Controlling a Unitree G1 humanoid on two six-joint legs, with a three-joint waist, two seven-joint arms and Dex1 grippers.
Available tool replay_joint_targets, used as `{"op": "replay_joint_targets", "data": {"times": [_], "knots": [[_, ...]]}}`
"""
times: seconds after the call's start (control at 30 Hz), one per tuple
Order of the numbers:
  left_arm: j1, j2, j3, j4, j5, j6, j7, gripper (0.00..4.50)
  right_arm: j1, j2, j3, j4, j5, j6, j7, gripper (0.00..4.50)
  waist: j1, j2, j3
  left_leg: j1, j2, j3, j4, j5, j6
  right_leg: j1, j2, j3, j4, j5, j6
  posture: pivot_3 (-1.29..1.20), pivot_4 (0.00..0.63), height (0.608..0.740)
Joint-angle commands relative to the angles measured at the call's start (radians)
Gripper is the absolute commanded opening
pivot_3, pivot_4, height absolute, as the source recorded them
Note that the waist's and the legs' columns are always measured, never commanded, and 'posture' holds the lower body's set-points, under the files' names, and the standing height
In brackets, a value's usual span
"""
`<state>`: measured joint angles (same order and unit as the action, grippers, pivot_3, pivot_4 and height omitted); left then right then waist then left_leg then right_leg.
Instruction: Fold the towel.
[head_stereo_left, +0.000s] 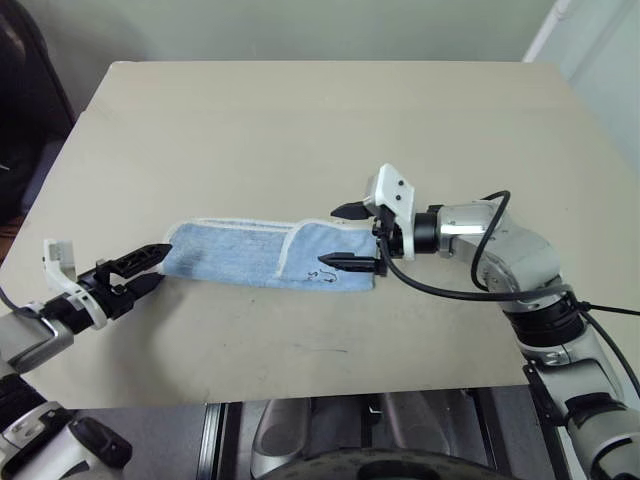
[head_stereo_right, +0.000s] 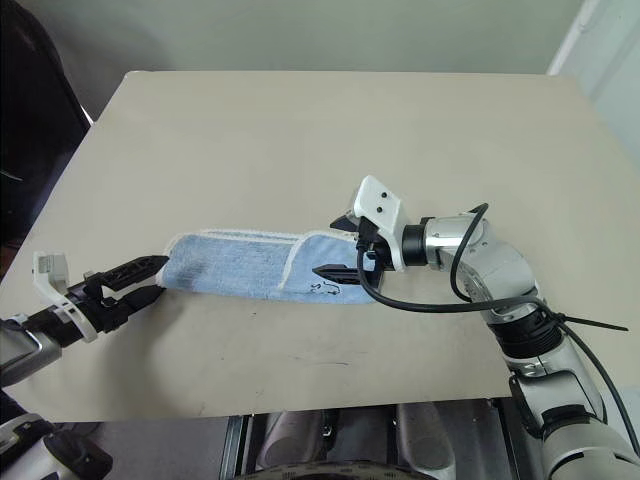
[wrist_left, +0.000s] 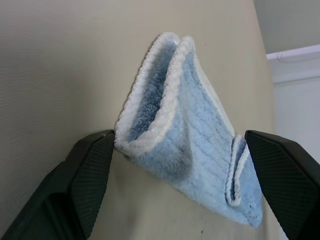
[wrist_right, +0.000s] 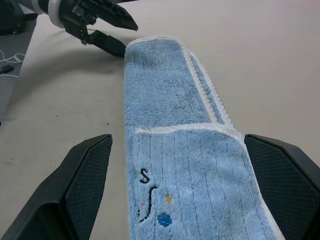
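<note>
Tabletop (head_stereo_left: 300, 120): both grippers (head_stereo_left: 150, 268) (head_stereo_left: 352, 238) agape, bracketing towel (head_stereo_left: 265, 255) ends

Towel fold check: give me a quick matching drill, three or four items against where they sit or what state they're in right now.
Items:
1. towel
2. left hand
3. right hand
4. embroidered mark

Places or states:
A. open, straddling the towel end that carries the mark
B. lying long and narrow on the table, folded lengthwise
C. on the towel end nearer the right hand
D. open, at the towel's plain end

Pairs: 1-B, 2-D, 3-A, 4-C
</note>
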<state>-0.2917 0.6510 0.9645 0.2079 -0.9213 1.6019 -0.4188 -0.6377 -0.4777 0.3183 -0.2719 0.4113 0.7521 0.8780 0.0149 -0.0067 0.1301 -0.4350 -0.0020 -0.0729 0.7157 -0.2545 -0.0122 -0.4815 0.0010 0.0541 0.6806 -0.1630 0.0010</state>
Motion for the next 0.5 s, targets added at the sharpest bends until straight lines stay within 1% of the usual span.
{"op": "replay_joint_targets", "data": {"times": [0.03, 0.1, 0.37, 0.4, 0.5], "knots": [[-0.025, -0.019, -0.015, -0.001, 0.006, 0.01, 0.017, 3.63, 0.006, 0.007, -0.032, -0.041, 0.007, -0.002, -0.021, 4.5, 0.0, 0.0, 0.0, 0.0, 0.0, 0.0, 0.0, 0.0, 0.0, 0.0, 0.0, 0.0, 0.0, 0.0, 0.0, 0.0, 0.15, 0.703], [-0.025, -0.015, -0.03, 0.0, 0.012, 0.002, 0.012, 3.01, 0.01, 0.01, -0.033, -0.042, 0.004, -0.002, -0.028, 4.5, -0.002, -0.001, 0.001, 0.0, 0.0, 0.0, 0.0, 0.0, 0.0, 0.0, 0.0, 0.0, 0.0, 0.0, 0.0, 0.0, 0.15, 0.703], [-0.018, -0.005, -0.042, 0.005, 0.016, -0.022, 0.002, 0.2, 0.028, 0.006, -0.03, -0.053, 0.001, -0.005, -0.043, 4.5, -0.008, -0.003, 0.001, 0.0, 0.001, 0.0, 0.0, -0.001, -0.004, -0.001, 0.002, 0.0, -0.001, 0.0, 0.0, 0.0, 0.15, 0.703], [-0.012, 0.0, -0.038, 0.005, 0.015, -0.026, -0.001, 0.02, 0.033, 0.003, -0.03, -0.056, 0.0, -0.005, -0.044, 4.5, -0.008, -0.003, 0.001, 0.0, 0.002, 0.0, 0.0, -0.001, -0.004, -0.001, 0.002, 0.0, -0.001, 0.0, 0.0, 0.0, 0.15, 0.703], [-0.003, 0.013, -0.036, 0.004, 0.017, -0.04, -0.007, 0.02, 0.041, -0.001, -0.026, -0.062, -0.003, -0.008, -0.045, 4.5, -0.008, -0.004, 0.002, 0.0, 0.002, 0.0, 0.0, -0.001, -0.004, -0.001, 0.002, 0.0, -0.001, -0.001, 0.001, 0.0, 0.15, 0.703]]}}
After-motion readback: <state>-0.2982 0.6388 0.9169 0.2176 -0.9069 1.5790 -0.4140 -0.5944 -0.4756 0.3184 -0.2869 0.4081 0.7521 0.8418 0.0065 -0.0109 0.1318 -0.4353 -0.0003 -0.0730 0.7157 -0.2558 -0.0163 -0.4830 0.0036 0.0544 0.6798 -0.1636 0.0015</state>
